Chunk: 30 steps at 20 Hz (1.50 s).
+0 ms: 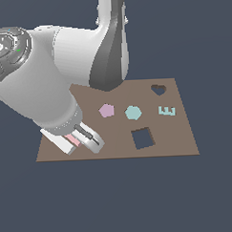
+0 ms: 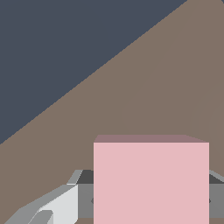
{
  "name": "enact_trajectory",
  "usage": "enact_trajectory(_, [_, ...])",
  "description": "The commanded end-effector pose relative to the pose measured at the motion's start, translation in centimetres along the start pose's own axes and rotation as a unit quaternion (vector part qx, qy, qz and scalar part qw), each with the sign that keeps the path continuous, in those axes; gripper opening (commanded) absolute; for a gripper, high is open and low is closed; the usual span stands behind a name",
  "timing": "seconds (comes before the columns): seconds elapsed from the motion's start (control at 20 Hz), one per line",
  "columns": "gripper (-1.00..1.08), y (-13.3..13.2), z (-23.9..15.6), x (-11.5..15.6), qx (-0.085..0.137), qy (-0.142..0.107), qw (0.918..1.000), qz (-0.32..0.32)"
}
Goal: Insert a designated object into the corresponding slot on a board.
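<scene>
Arm: white Panda reaches down over the board's corner at ext. view's left, near side; bulk of arm hides part of board's far left.
Gripper (image 1: 80,139): low over the board, tilted; jaws sit on either side of the pink block (image 1: 72,140), looks clamped on it. In wrist view the grey fingers (image 2: 65,203) flank the block (image 2: 151,183) on both sides, touching or v. close.
Pink block: between the jaws, at board's near-left corner in ext. view; only a sliver shows there. Can't tell if it rests on the board or is just off it.
Board (image 1: 181,134): flat brown rect., lies on dark surface; also fills much of wrist view (image 2: 175,78).
Slot (image 1: 143,138): dark square hole, slightly rotated, near edge of board, well apart from block toward ext. view's right.
Heart hole (image 1: 158,90): far side, right of centre.
Lilac pentagon (image 1: 106,110): mid board.
Teal hexagon (image 1: 133,112): just beside lilac pentagon, on its right.
Teal E piece (image 1: 167,111): right of teal hexagon, below heart hole.
</scene>
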State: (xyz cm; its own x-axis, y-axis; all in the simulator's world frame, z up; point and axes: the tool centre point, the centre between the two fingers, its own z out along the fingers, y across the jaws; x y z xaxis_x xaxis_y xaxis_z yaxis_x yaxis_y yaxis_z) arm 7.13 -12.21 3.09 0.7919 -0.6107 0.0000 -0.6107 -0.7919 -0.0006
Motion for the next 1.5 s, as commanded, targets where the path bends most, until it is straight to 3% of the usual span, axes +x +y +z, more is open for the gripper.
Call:
enact_trajectory(0.0, [-1.00, 0.0, 0.0, 0.0, 0.000, 0.000, 1.0000, -0.001])
enact_trajectory(0.45, [-1.00, -3.1, -0.2, -0.5, 0.000, 0.000, 0.9979, -0.064])
enact_trajectory(0.7, [-1.00, -6.8, -0.4, -1.7, 0.000, 0.000, 0.9897, -0.143])
enact_trajectory(1.0, [-1.00, -11.4, -0.6, -4.2, -0.001, 0.000, 0.9688, -0.248])
enact_trajectory(1.45, [-1.00, -16.2, -0.9, -9.0, -0.001, -0.001, 0.9256, -0.379])
